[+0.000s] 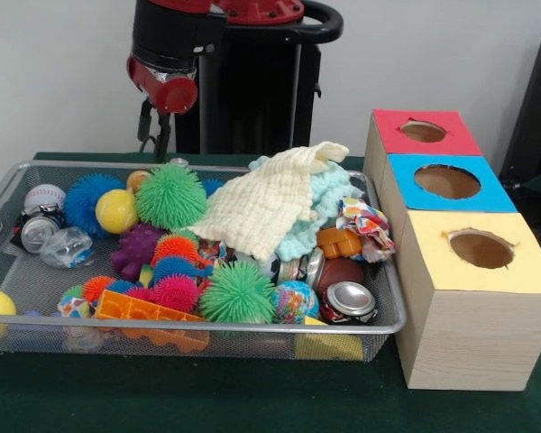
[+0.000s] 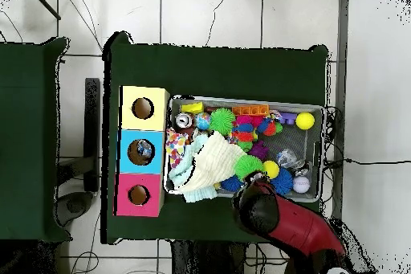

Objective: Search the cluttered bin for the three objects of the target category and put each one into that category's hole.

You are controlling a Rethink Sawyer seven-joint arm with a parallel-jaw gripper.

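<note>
- The arm hangs above the bin's back edge. Of the claw only dark parts below the red wrist show, and I cannot tell how it stands or whether it carries anything.
- In the overhead view the arm's head covers the bin's edge on the robot's side, so the claw is hidden there.
- The bin looks full: the large green spiky ball and the yellow ball lie just below and in front of the claw, with the blue spiky ball and the baseball off to one side of it.
- The cream cloth is draped over the pile, beside the claw on the side toward the boxes; two crushed cans lie just in front of it and one at the far left of the bin.
- Three boxes stand on the tabletop beyond the cloth: the red box, the blue box and the yellow box.
- From above, something pale shows inside the blue box's hole; the other two holes look empty.
- My judgement: at most one piece is delivered, and most of the sorting remains.
</note>
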